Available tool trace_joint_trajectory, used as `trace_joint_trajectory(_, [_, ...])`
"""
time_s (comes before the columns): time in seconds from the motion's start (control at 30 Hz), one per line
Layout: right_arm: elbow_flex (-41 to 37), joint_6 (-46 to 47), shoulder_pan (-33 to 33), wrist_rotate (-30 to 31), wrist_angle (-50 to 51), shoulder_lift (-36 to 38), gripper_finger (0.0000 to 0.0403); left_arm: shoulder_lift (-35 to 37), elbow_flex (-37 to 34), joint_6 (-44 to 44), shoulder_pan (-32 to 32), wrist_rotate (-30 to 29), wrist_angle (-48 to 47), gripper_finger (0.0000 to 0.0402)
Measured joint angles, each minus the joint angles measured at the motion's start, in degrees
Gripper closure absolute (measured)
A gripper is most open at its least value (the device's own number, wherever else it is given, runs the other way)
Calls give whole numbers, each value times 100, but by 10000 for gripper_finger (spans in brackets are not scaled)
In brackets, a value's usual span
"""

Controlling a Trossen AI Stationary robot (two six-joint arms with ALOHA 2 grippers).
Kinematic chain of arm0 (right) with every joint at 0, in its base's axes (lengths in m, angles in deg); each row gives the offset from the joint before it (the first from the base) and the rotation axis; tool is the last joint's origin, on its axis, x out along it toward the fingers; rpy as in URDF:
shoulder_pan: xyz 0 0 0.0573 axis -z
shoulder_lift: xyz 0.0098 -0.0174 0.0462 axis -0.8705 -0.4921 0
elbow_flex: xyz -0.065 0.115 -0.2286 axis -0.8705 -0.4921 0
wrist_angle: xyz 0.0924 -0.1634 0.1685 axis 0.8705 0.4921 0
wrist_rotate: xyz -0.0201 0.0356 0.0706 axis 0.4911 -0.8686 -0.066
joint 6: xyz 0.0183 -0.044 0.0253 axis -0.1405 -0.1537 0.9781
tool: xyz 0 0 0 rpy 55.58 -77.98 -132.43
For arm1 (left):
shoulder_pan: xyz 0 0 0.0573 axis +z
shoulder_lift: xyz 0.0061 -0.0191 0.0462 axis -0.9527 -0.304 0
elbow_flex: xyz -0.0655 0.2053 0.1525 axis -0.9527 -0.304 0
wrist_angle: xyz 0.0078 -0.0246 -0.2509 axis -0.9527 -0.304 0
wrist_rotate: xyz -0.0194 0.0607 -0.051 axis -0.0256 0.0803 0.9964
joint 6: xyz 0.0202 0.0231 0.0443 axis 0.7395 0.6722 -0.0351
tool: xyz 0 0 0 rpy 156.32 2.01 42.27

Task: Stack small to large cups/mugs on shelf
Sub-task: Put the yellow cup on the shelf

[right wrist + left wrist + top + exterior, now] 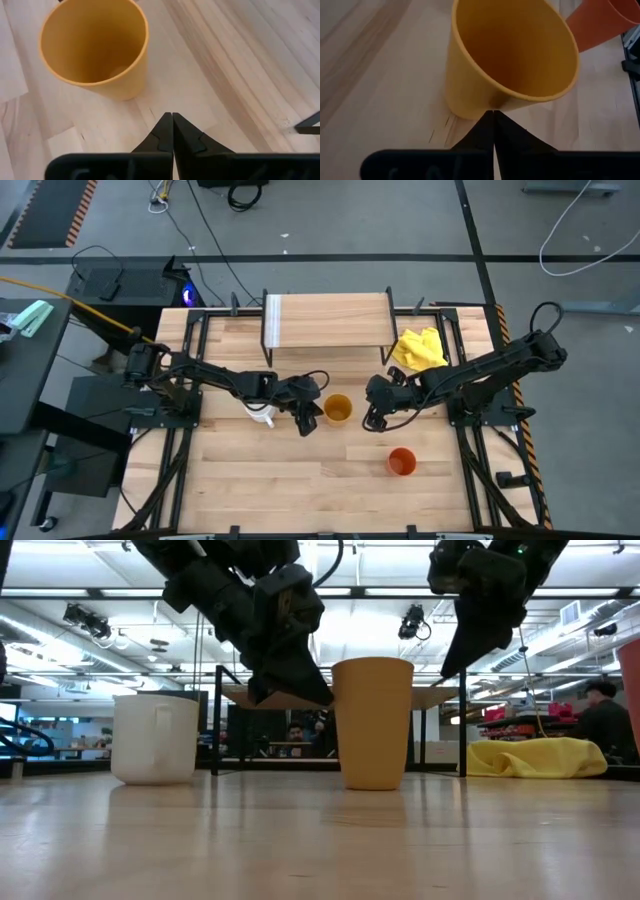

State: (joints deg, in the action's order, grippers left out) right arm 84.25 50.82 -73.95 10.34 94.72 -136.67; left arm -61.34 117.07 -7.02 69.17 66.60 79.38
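Note:
The yellow-orange cup (338, 409) stands upright on its base on the tabletop, between my two grippers. My left gripper (306, 422) is shut, and its tips (493, 112) are close by the cup's wall under the rim. My right gripper (373, 420) is shut and empty, above the table on the cup's right (173, 115). The white mug (155, 738) stands on the table to the left, partly under my left arm. The orange-red cup (401, 462) stands nearer the front. The shelf (330, 315) stands at the far edge with nothing on its board. My left gripper's shut fingertips (487, 120) stand at the yellow-orange cup's outer wall just below the rim (492, 102), slanting down from the table's left. I cannot tell whether they touch it. The cup stands upright on the table.
A yellow cloth (420, 348) lies at the shelf's right end. Black frame rails (190, 380) run along the table's left and right sides. Bare tabletop (300, 480) lies toward the near edge.

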Motion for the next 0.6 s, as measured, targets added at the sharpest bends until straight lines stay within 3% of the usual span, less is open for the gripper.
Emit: trace_joint_trajectory(0.6, [0,-33,0,2,-13,0,400,-48,-2,61,0,14,157,382])
